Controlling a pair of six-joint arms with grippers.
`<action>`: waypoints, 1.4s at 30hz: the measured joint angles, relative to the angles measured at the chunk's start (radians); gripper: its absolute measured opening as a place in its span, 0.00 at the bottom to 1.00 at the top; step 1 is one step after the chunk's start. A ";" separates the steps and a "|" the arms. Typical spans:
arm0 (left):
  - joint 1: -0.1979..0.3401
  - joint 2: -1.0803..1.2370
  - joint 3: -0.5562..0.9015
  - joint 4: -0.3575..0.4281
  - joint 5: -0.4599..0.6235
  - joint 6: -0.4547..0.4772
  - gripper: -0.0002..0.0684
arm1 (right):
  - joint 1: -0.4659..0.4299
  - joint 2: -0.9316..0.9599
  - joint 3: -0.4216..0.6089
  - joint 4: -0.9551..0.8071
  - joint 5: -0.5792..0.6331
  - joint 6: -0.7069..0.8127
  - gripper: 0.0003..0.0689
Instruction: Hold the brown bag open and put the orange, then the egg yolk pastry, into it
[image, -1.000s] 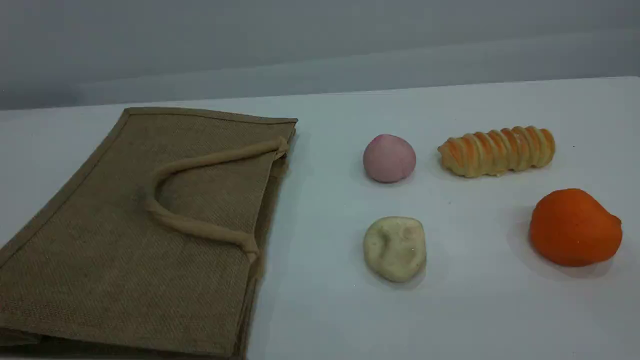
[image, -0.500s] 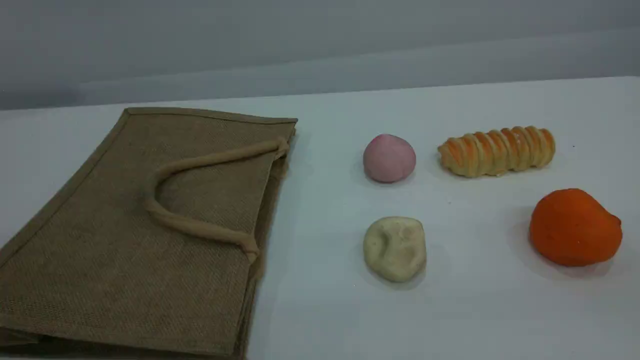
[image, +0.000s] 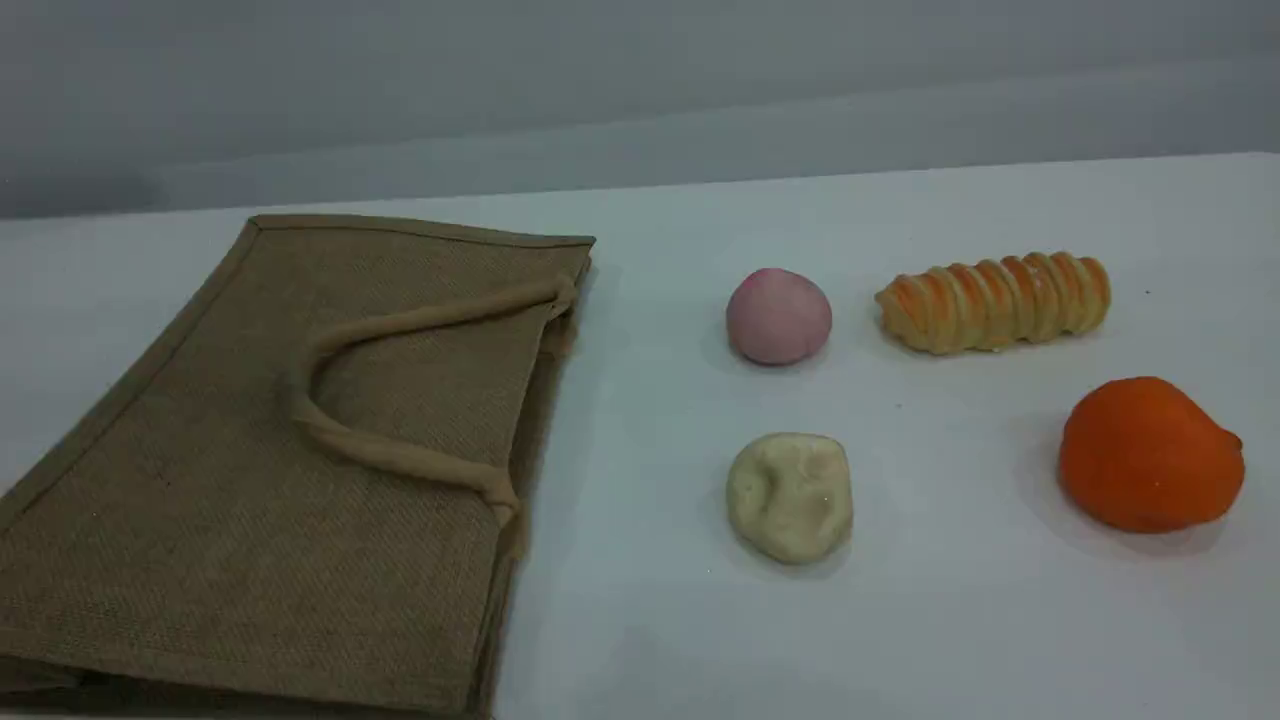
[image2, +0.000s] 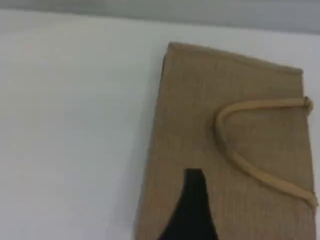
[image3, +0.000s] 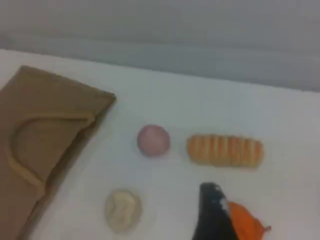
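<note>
Jute brown bag (image: 290, 470) lies flat at frame left, orange (image: 1148, 455) and egg yolk pastry (image: 790, 497) unpacked at right; your left pincer (image2: 192, 210) is closed and empty, right pincer (image3: 212, 215) state unclear.

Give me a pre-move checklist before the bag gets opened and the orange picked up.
1. Brown bag lies flat, mouth closed, not yet held open: not ok.
2. Bag handle lies exposed on top, nothing over it: ok.
3. Orange stands alone on the table, apart from the bread roll: ok.
4. Egg yolk pastry free, clear of the pink ball: ok.
5. Left hand over the bag, empty: ok.
6. Right hand near the orange; whether it touches: cannot tell.
</note>
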 joint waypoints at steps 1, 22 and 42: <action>0.000 0.040 -0.009 -0.004 0.000 0.000 0.82 | 0.000 0.029 -0.004 0.005 0.004 0.000 0.59; -0.053 0.738 -0.325 -0.044 -0.028 -0.001 0.82 | 0.000 0.318 -0.023 0.008 -0.125 -0.013 0.59; -0.092 1.115 -0.399 -0.046 -0.072 -0.054 0.82 | 0.000 0.318 -0.053 0.013 -0.102 -0.009 0.59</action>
